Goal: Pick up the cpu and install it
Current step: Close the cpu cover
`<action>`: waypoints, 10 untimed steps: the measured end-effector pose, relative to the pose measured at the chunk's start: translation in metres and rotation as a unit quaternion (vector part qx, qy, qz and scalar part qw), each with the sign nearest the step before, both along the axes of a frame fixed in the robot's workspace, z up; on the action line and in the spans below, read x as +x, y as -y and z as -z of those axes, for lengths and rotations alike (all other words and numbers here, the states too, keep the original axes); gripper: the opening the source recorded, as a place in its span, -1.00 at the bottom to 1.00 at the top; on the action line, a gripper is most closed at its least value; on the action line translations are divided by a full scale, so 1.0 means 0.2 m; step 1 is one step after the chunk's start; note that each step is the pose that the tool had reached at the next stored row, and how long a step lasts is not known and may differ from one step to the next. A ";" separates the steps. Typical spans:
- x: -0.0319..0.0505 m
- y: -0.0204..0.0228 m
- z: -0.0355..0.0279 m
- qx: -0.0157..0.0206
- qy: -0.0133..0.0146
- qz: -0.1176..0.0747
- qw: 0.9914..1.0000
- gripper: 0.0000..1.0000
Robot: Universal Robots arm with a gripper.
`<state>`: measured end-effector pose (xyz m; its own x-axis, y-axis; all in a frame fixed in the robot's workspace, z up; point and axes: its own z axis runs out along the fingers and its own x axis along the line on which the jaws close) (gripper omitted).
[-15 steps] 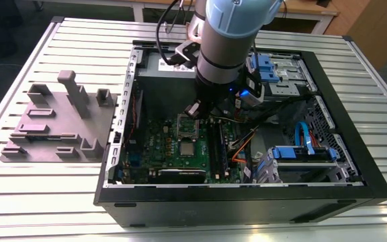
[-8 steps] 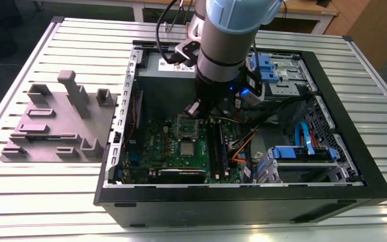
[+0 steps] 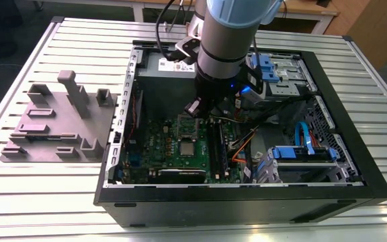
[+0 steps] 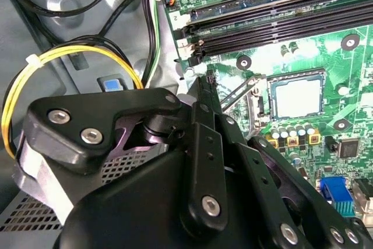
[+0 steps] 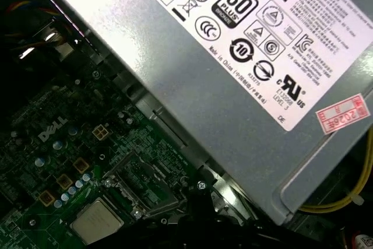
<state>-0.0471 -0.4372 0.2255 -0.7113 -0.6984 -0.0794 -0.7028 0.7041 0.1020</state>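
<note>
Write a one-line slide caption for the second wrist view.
Gripper poised above the green motherboard, with the cpu already lying in its socket near the black memory slots.

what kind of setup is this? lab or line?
Likely a robotics lab test bench, not a production line: an open PC case lies on a slatted aluminium table, a grey stepped fixture block sits beside it, and wooden desks stand behind. The cpu sits in the motherboard socket.
</note>
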 end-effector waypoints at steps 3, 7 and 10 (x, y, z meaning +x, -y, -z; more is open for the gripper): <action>-0.001 0.001 -0.005 -0.002 0.000 0.000 1.000 -0.80; -0.002 0.003 -0.012 -0.005 0.000 0.000 1.000 -0.80; -0.005 0.006 -0.014 -0.008 0.000 0.000 1.000 -0.80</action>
<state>-0.0481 -0.4384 0.2283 -0.7113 -0.6995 -0.0688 -0.7027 0.7056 0.0913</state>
